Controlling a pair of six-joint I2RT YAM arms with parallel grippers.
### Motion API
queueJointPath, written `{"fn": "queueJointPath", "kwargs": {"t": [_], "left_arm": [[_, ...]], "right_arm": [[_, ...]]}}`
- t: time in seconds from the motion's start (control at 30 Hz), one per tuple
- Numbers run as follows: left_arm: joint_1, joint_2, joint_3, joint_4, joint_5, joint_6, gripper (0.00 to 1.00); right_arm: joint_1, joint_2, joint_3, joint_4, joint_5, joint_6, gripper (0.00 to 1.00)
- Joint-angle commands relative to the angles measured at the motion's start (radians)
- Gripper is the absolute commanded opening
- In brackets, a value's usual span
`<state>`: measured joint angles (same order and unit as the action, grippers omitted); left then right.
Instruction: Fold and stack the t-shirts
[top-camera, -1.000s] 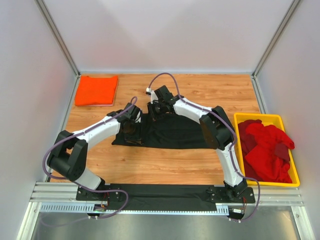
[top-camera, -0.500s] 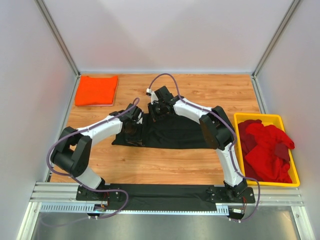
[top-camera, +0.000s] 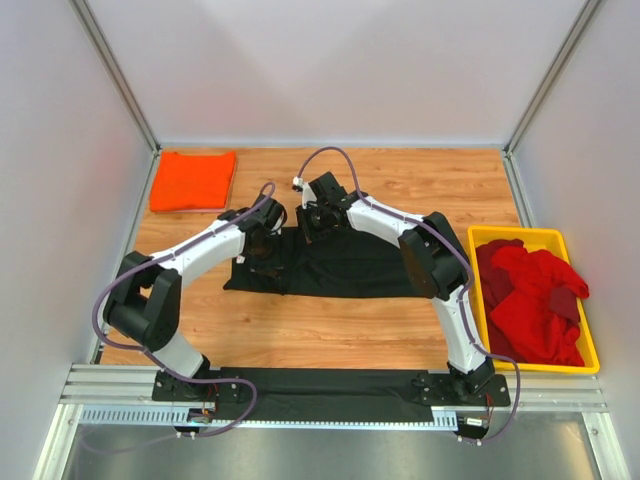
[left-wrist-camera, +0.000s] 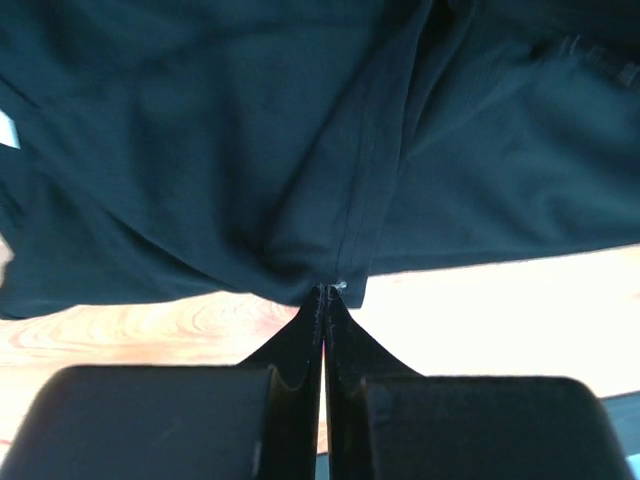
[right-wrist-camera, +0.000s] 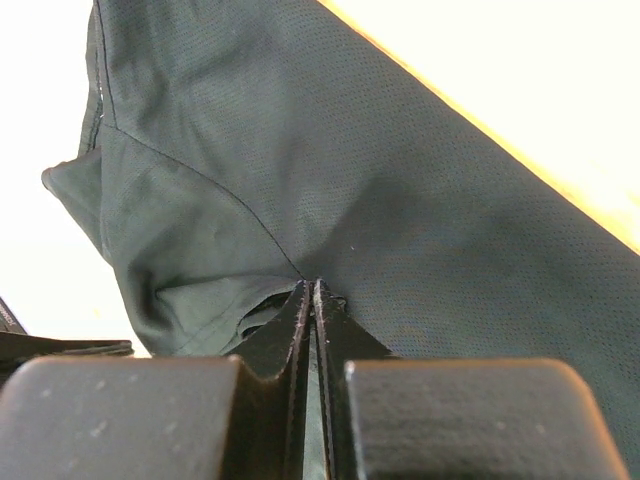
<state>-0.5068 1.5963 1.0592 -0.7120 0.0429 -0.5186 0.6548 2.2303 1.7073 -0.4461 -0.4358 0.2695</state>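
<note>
A black t-shirt (top-camera: 345, 268) lies spread across the middle of the wooden table. My left gripper (top-camera: 262, 243) stands at its front left part, and in the left wrist view its jaws are shut (left-wrist-camera: 328, 291) just above the hem of the black cloth (left-wrist-camera: 200, 150). My right gripper (top-camera: 318, 222) is at the shirt's back edge, shut (right-wrist-camera: 311, 287) on a bunched fold of the same cloth (right-wrist-camera: 420, 200). At the back left corner rests a folded bright orange t-shirt (top-camera: 193, 180). Red t-shirts (top-camera: 530, 300) are heaped at the right.
A yellow tray (top-camera: 515, 232) holds the red heap against the right wall. Grey walls close in the table (top-camera: 330, 335) on three sides. The arm bases and a metal rail (top-camera: 330, 395) run along the near edge.
My left gripper has shifted a little toward the back and closed just above the black shirt's hem. The right gripper's jaws have drawn tighter on the cloth.
</note>
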Motion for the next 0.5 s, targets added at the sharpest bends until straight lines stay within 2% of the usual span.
{"fn": "queueJointPath", "kwargs": {"t": [0.0, 0.1, 0.23, 0.37, 0.47], "left_arm": [[0.036, 0.016, 0.061, -0.061, -0.066, -0.056, 0.00], [0.063, 0.024, 0.061, -0.076, -0.051, -0.058, 0.00], [0.039, -0.027, 0.007, 0.021, 0.072, 0.098, 0.00], [-0.033, -0.068, -0.002, 0.034, 0.060, 0.176, 0.23], [-0.078, -0.046, 0.022, 0.014, 0.035, 0.203, 0.28]], "right_arm": [[-0.001, -0.032, 0.015, 0.018, 0.016, 0.000, 0.03], [-0.004, -0.031, 0.015, 0.018, 0.026, 0.002, 0.02], [-0.007, -0.031, 0.018, 0.015, 0.020, 0.005, 0.01], [-0.011, -0.040, 0.022, 0.004, 0.032, 0.023, 0.00], [-0.012, -0.057, 0.015, -0.011, 0.049, 0.042, 0.00]]}}
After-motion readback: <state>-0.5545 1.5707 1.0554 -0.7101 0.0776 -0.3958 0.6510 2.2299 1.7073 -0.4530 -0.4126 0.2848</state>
